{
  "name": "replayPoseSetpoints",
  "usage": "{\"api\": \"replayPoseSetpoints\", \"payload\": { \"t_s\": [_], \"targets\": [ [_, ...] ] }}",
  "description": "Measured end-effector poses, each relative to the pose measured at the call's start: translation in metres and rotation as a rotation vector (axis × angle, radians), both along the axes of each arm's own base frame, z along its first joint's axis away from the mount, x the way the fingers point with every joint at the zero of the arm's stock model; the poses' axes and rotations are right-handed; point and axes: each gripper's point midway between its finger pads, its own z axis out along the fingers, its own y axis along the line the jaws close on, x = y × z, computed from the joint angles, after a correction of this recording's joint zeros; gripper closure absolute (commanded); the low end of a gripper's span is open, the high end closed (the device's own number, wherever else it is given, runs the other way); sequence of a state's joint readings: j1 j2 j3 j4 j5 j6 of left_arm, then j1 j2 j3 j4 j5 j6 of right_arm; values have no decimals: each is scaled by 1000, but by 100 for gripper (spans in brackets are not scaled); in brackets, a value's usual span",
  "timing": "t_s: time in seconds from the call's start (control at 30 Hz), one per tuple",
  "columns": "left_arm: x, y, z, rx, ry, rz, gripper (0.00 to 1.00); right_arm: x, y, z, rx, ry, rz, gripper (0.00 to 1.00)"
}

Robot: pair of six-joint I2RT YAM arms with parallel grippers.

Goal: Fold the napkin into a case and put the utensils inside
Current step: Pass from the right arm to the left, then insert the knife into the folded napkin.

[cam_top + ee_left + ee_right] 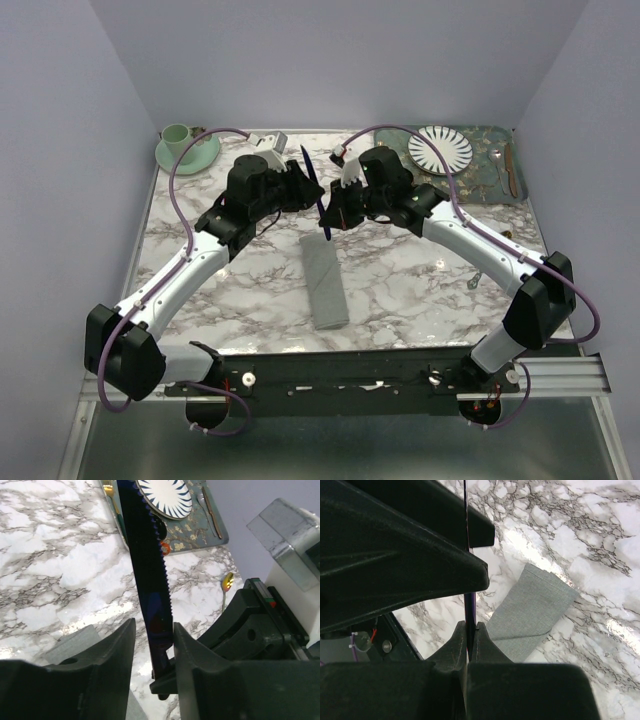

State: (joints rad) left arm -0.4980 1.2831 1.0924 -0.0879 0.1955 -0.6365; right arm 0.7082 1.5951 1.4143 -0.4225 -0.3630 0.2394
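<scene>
Top external: right gripper clamps blue knife; left gripper, ajar, straddles it.

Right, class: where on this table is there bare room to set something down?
Bare marble lies left of the grey case, up to the left arm, and right of it, up to the gold spoon. Crowded: the far middle, where the left end effector and right end effector meet at the blue knife, and the green tray.

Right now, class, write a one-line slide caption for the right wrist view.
Right hand pinches the dark blue knife edge-on; folded grey case lies on the marble table.
</scene>
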Motion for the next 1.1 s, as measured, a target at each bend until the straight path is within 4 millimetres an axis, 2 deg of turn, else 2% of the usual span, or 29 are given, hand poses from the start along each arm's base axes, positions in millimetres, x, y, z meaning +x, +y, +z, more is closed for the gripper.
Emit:
{"api": "replayPoseSetpoints", "payload": {
  "t_s": [0.07,0.13,0.17,0.2,0.3,0.33,0.4,0.57,0.63,0.77,0.87,1.0,1.1],
  "targets": [
    [-1,-2,2,-13,2,-5,100,0,0,0,-1,3,-1,99],
    [-2,-5,7,-29,2,-9,100,0,0,0,3,1,-2,97],
    [-2,-6,8,-37,6,-11,100,0,1,1,5,0,-2,87],
    [-2,-6,8,-39,7,-10,100,0,1,1,6,0,-2,58],
    [-2,-4,7,-41,17,-9,100,0,1,1,9,3,-1,22],
    [-2,-2,4,-32,27,-4,100,-1,2,1,11,10,-2,15],
    [1,7,-4,-15,53,21,100,-1,2,2,11,8,2,8],
    [8,30,-31,52,146,119,100,2,-9,0,7,16,-23,4],
    [13,35,-49,93,209,161,100,5,-20,-4,1,21,-47,3],
    [18,43,-90,164,328,222,100,10,-43,-24,-34,45,-86,2],
    [19,47,-111,199,380,255,100,14,-62,-41,-65,80,-117,3],
    [21,49,-125,217,408,282,100,13,-83,-63,-110,137,-139,17],
    [18,46,-133,225,425,281,100,4,-89,-77,-133,172,-116,28]
  ]
}}
